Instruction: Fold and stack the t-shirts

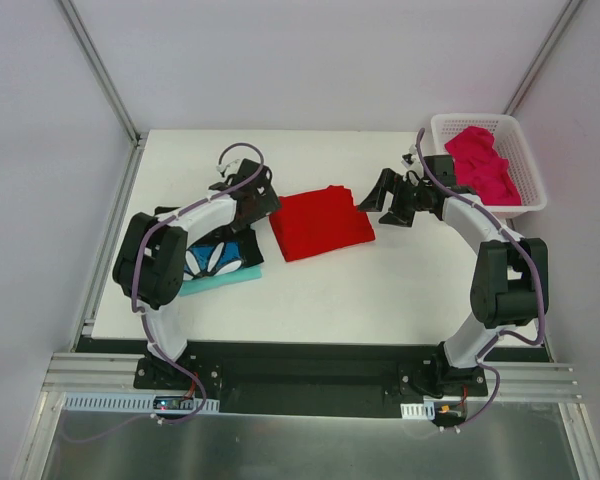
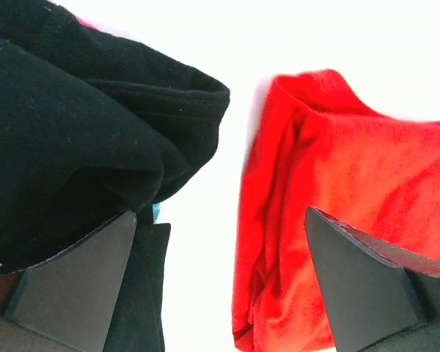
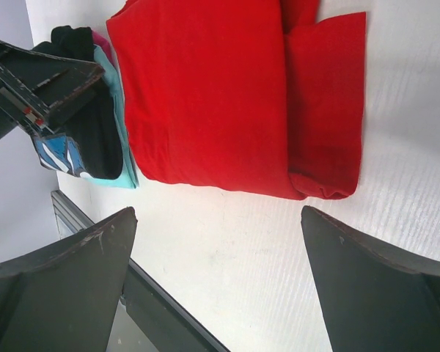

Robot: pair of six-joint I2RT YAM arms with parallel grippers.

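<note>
A folded bright red t-shirt (image 1: 320, 222) lies mid-table. It also shows in the left wrist view (image 2: 330, 191) and in the right wrist view (image 3: 220, 95). A folded black t-shirt with blue-and-white flower print (image 1: 218, 258) lies to its left on a teal cloth (image 1: 225, 281). The magenta-pink t-shirt (image 1: 485, 165) lies crumpled in the basket. My left gripper (image 1: 264, 197) is open and empty, and stands over the gap between the black shirt (image 2: 81, 125) and the red one. My right gripper (image 1: 373, 196) is open and empty, just right of the red shirt.
The white lattice basket (image 1: 528, 150) stands at the table's back right corner. The teal cloth (image 3: 121, 110) sticks out under the black shirt (image 3: 95, 139). The left arm's gripper (image 3: 44, 84) shows in the right wrist view. A black rail runs along the table's near edge (image 1: 310, 348).
</note>
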